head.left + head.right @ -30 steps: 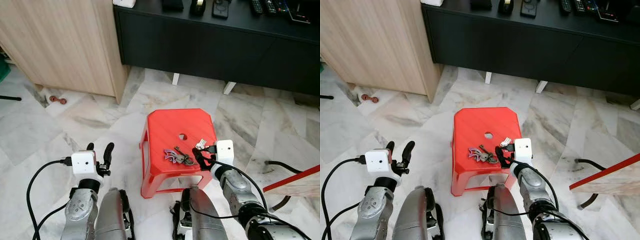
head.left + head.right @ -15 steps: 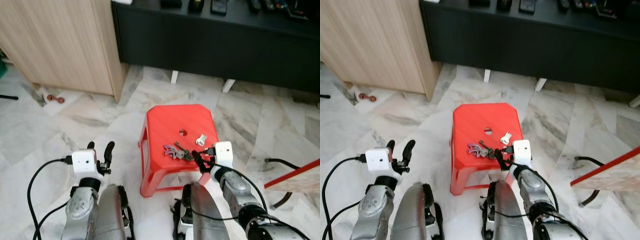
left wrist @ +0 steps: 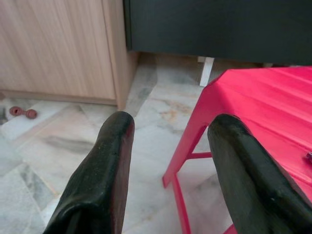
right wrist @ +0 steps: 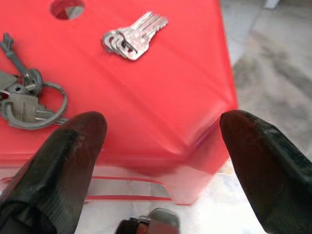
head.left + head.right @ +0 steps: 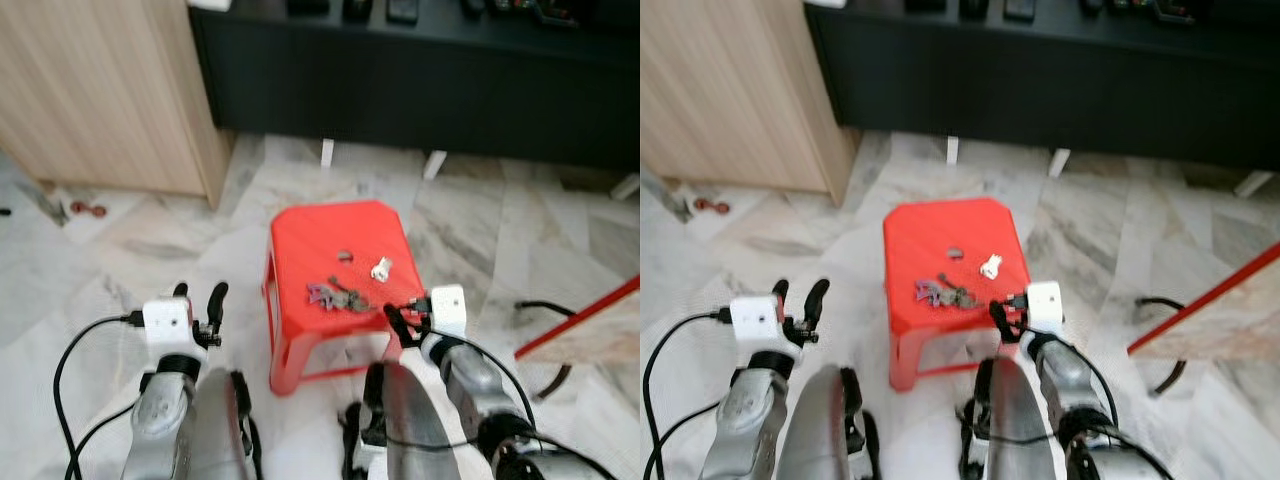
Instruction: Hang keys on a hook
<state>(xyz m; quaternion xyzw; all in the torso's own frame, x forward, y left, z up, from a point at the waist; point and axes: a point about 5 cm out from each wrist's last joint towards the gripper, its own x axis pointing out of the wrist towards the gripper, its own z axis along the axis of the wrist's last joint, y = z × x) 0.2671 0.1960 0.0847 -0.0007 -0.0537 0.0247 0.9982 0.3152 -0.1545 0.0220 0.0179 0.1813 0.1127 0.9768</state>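
Observation:
A red plastic stool (image 5: 305,235) stands on the marble floor in front of me. On its top lie a small silver bunch of keys (image 5: 381,267) and a darker bunch on a ring with a purple tag (image 5: 335,296). My right gripper (image 5: 397,322) is open at the stool's near right corner, short of both bunches and holding nothing. In the right wrist view the silver keys (image 4: 132,38) and the ringed bunch (image 4: 27,100) lie beyond the spread fingers (image 4: 68,146). My left gripper (image 5: 197,298) is open and empty, to the left of the stool (image 3: 263,102).
A black low cabinet (image 5: 420,90) runs along the back, with a light wooden cabinet (image 5: 100,90) at the left. A small red object (image 5: 85,209) lies on the floor by it. At the right are a red-edged board (image 5: 590,320) and a black cable (image 5: 540,310).
The whole picture has shifted, so the camera moved; the stool now sits farther off and to the left. My right gripper has drawn back from the ringed keys to the stool's near edge.

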